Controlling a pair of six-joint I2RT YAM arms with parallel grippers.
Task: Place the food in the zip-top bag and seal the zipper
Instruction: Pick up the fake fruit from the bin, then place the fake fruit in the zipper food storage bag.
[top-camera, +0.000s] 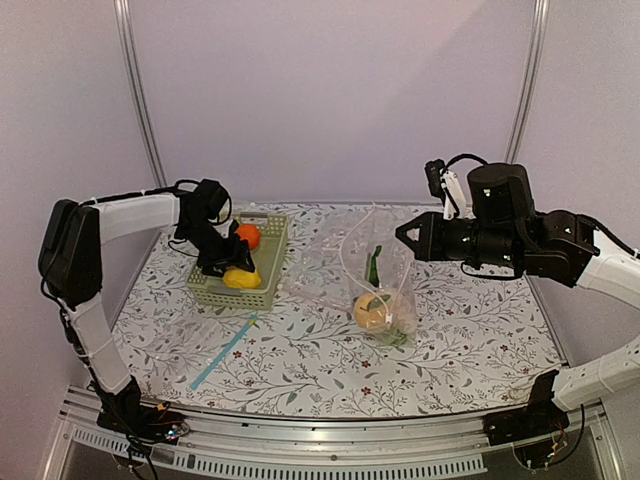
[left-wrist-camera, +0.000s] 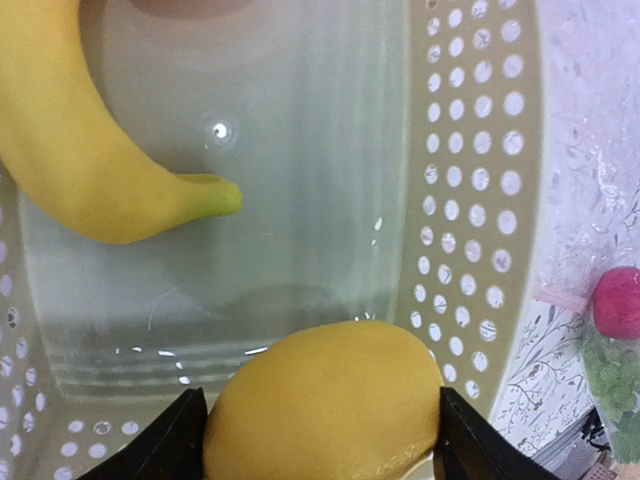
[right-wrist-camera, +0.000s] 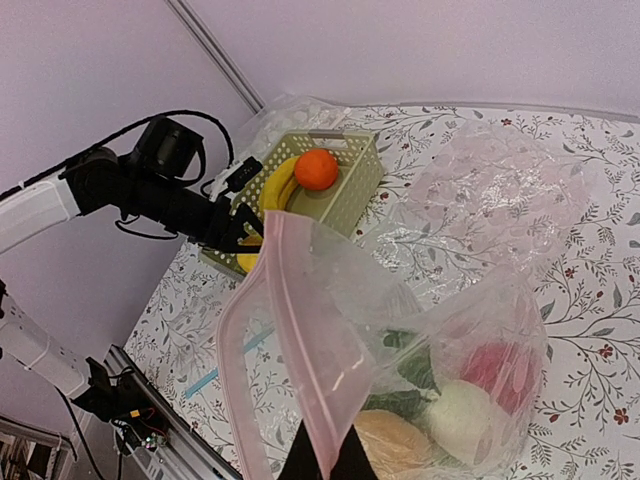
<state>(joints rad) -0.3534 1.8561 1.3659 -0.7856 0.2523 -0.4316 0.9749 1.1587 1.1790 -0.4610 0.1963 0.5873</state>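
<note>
Pink zipper (right-wrist-camera: 295, 330) is clamped in the right pincer (right-wrist-camera: 325, 465), so the zip-top bag's (right-wrist-camera: 480, 330) mouth is held up; the lemon (left-wrist-camera: 320, 390) is straddled by the left pincer (left-wrist-camera: 320, 445), grip unclear.

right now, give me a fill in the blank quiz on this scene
1. The fingers of the left gripper flank the ___.
2. The right gripper pinches the zip-top bag by its ___ strip.
3. The orange and the banana lie in the green ___.
Missing: lemon, pink, basket.
</note>
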